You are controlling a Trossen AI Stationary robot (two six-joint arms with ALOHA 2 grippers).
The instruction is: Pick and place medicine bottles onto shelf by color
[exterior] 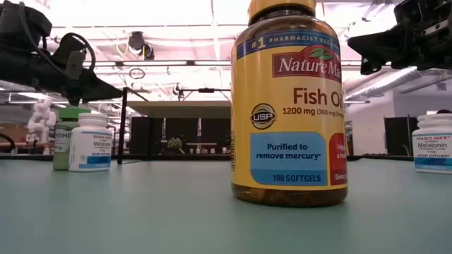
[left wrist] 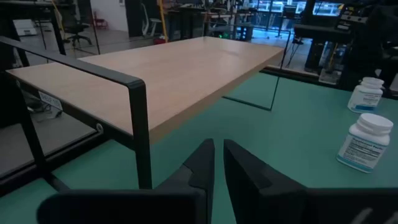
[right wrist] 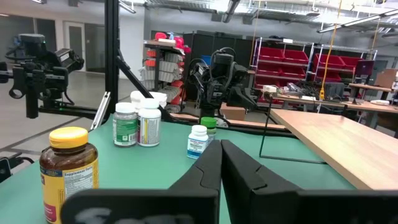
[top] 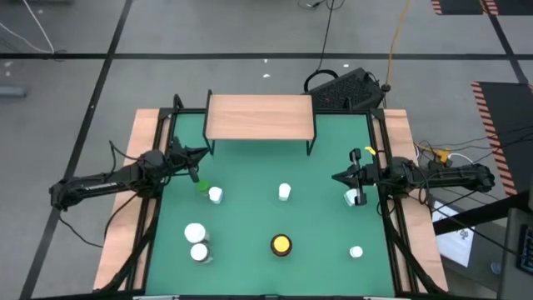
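Green matting [top: 266, 225] covers your table, with light-wood strips down both sides and a grey workshop floor beyond. At the far edge stands the shelf [top: 260, 116], a pale board on thin black legs, with nothing on it.

Your left gripper [top: 194, 163] hangs over the mat near the shelf's left legs, its two dark fingers [left wrist: 202, 165] pressed together on nothing. Just in front of it stand a green-capped bottle [top: 202, 187] and a small white bottle [top: 216, 195], nearly touching each other.

Your right gripper [top: 340, 177] hovers on the other side of the mat, pointing inward, its fingers [right wrist: 211, 165] also closed and empty. A white bottle [top: 351, 197] stands just beside it.

You have another white bottle [top: 285, 192] near the middle of the mat, and the amber fish-oil bottle with the yellow cap [top: 281, 245] nearer the front edge. Two white-capped bottles [top: 196, 242] stand close together at front left, and one small white bottle [top: 356, 252] sits at front right.
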